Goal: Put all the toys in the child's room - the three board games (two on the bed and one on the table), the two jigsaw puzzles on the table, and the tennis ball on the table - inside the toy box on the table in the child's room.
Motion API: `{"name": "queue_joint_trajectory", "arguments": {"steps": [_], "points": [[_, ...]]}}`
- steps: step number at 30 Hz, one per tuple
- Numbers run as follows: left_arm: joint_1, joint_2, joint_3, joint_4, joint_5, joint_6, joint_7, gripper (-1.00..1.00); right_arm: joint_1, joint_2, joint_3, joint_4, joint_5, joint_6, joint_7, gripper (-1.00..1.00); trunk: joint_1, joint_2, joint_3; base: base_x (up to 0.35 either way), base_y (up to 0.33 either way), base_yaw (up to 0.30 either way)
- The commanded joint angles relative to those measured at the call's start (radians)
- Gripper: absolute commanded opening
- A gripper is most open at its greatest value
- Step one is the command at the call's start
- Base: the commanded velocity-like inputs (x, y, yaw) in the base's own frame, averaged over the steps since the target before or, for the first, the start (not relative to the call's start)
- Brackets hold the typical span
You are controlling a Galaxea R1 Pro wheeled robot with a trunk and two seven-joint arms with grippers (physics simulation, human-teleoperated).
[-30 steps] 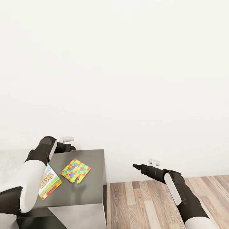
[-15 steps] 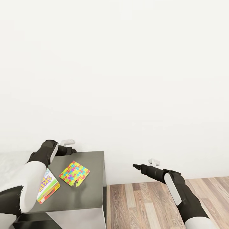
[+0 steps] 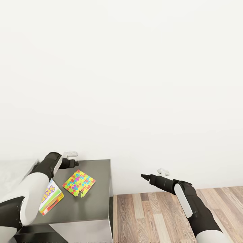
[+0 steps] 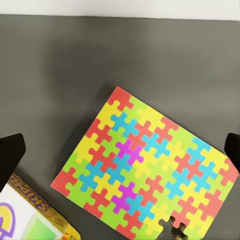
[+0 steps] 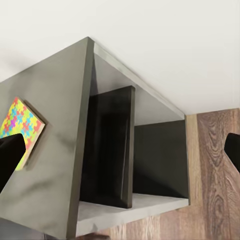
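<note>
1. Two toys lie on the dark grey surface (image 3: 91, 202): a jigsaw puzzle (image 3: 79, 182) and a "SKIP BO" board game (image 3: 50, 197).
2. Seen from the head, the jigsaw puzzle lies flat near the middle of the dark top, turned at an angle to its edges, with one piece missing at a corner.
3. The board game lies just beside the puzzle on its left, apart from it, and is partly hidden under the left forearm.
4. Over the far left part of the dark top, close to the white wall (image 3: 135, 84), hangs the left claw (image 3: 75, 160).
5. From the left wrist camera, the left claw (image 4: 120, 150) looks straight down on the puzzle (image 4: 145, 172); its fingertips (image 4: 11, 150) show at either edge, well apart, so the claw is open and holds nothing. A corner of the board game (image 4: 30, 215) shows beside the puzzle.
6. Off to the right of the surface, the right claw (image 3: 145, 176) hangs in the air above the wood-plank floor (image 3: 152, 212), pointing left.
7. In the right wrist view the tips (image 5: 10, 155) of the right claw (image 5: 120, 155) sit wide apart, open and empty, facing the open end of the surface (image 5: 50, 150) with a dark upright divider (image 5: 110, 150) inside.
8. At the head view's far left, a light grey top (image 3: 10, 175) adjoins the dark section.
</note>
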Motion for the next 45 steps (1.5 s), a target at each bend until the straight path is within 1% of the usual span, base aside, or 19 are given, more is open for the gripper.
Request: {"name": "queue_joint_trajectory", "arguments": {"steps": [1,5,16,19,25,45], "points": [[-0.001,-0.001,0.008,0.002,-0.010,-0.001,-0.007,1.00,-0.001,0.000,-0.002,-0.001,0.000,0.006,0.004,1.00,0.001,-0.002,-0.004,0.000,0.000,0.049],[-0.001,-0.002,0.009,0.013,-0.010,-0.015,-0.006,1.00,-0.001,0.000,-0.002,-0.002,0.000,0.006,0.004,1.00,0.001,-0.002,-0.010,0.000,0.000,0.057],[-0.002,-0.003,0.009,0.014,-0.009,-0.026,-0.005,1.00,-0.001,0.000,-0.002,-0.002,0.000,0.006,0.004,1.00,0.001,-0.002,-0.028,0.000,0.000,0.018],[-0.002,-0.003,0.009,0.014,-0.009,-0.072,-0.005,1.00,-0.001,0.000,-0.002,-0.002,0.000,0.006,0.004,1.00,0.001,-0.002,-0.033,0.000,0.000,0.000],[-0.002,-0.003,0.009,0.014,-0.010,-0.103,-0.005,1.00,-0.001,0.001,-0.001,-0.002,0.000,0.005,0.004,1.00,0.001,-0.002,-0.042,0.000,0.000,0.000],[-0.002,0.002,0.010,0.014,-0.007,-0.118,-0.013,1.00,-0.001,0.003,0.000,-0.002,0.000,0.003,0.004,1.00,0.001,-0.002,-0.075,0.000,0.000,0.000]]}}
